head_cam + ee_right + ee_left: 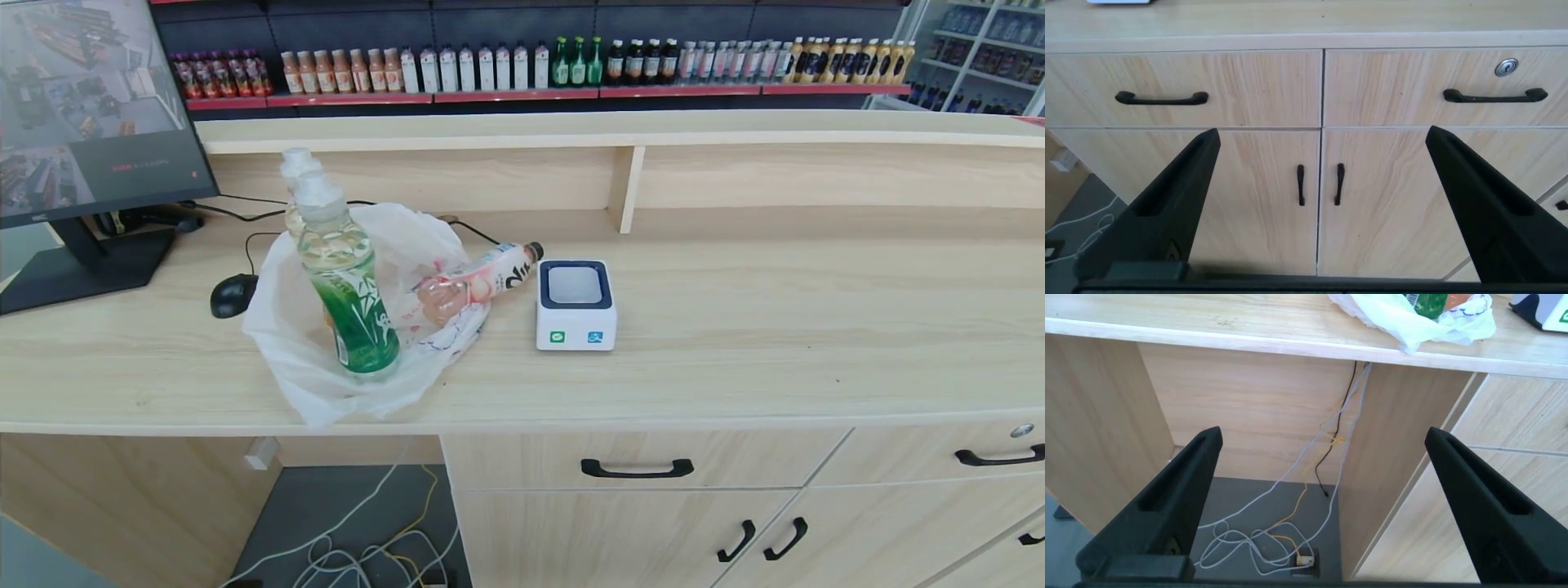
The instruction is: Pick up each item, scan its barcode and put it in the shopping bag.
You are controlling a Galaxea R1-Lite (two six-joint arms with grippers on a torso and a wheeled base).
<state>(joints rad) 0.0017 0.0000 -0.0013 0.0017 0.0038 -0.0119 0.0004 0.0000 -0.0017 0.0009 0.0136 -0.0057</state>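
My left hand (1323, 434) and right hand (1323, 135) hang open, empty, in front of the worktop, above its height; I judge no loose item waits. In the shopping bag (286, 351) near its left front, a green bottle (353, 298) stands upright, a pink bottle (478, 279) lies across the rim toward the scanner (575, 309)

No legible text found. The scanner (575, 304) front bears two small square signs, one green, one blue. Dark lettering on the lying bottle (478, 280) and red print on the monitor (90, 106) cannot be read.
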